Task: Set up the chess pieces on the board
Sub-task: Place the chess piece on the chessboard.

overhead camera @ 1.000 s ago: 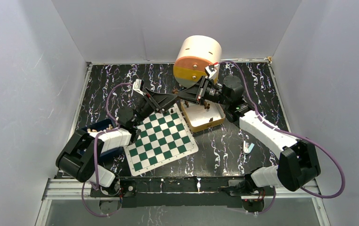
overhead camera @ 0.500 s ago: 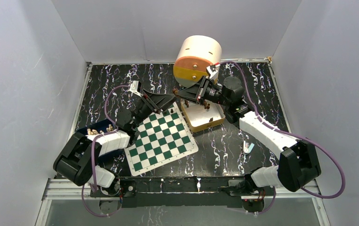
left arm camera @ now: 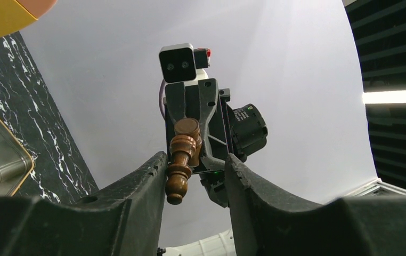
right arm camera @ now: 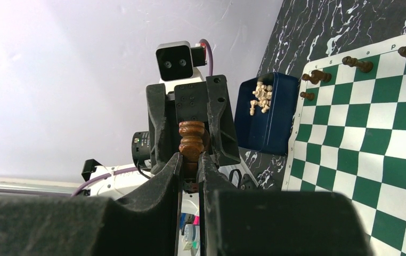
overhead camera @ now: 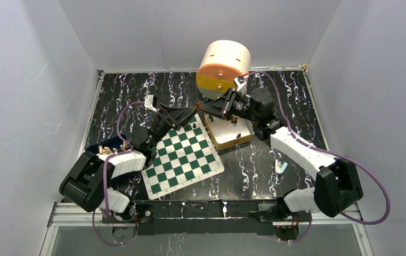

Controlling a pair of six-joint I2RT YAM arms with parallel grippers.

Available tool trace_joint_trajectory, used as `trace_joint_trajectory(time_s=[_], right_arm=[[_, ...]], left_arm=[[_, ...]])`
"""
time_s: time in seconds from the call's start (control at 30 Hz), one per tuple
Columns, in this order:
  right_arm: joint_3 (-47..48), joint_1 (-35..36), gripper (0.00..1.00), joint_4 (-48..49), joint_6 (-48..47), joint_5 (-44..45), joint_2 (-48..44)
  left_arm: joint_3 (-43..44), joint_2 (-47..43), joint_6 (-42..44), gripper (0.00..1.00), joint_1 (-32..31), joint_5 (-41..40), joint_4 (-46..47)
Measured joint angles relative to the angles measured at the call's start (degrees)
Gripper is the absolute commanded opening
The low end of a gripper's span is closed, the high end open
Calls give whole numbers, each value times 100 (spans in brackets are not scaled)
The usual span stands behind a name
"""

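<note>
The right claw [right arm camera: 190, 159] pinches a chess piece [right arm camera: 192, 133] near the board [overhead camera: 182, 154], left claw [left arm camera: 196, 160] half-open around it, tray [overhead camera: 243, 140] and drum [overhead camera: 223, 64] alongside.

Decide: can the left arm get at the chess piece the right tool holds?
Probably yes: the chess piece sits between the parted fingers of the left tool, with nothing in between; the right tool grips it.
</note>
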Motion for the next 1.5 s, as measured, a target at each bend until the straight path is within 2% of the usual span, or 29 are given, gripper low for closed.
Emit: trace_joint_trajectory(time_s=[0.63, 0.73, 0.83, 1.0, 1.17, 1.23, 1.33, 1.4, 1.5], right_arm=[[-101, 0, 14, -140, -146, 129, -101], [-101, 0, 13, -142, -153, 133, -101], [-103, 0, 14, -144, -160, 133, -101], [-160, 0, 13, -144, -181, 138, -151], [-293, -2, 14, -282, -337, 168, -205], [-302, -2, 14, -492, -503, 236, -247], [-389, -2, 14, -850, -848, 372, -450], [-424, -2, 14, -1095, -1084, 487, -599], [-474, -2, 14, -1432, -1478, 662, -837]], left_arm=[[-175, -87, -57, 28, 7, -245, -138], [-256, -192, -42, 17, 13, -295, -273], [-262, -258, 7, 13, 31, -297, -402], [-262, -271, 52, 0, 52, -295, -549], [-262, -382, 122, 0, 256, -136, -815], [-256, -522, 227, 0, 511, 94, -1086], [-70, -839, 654, 0, 929, 546, -2092], [289, -1036, 1250, 2, 1108, 743, -3211], [1582, -1117, 2857, 4, 1163, 791, -5884]])
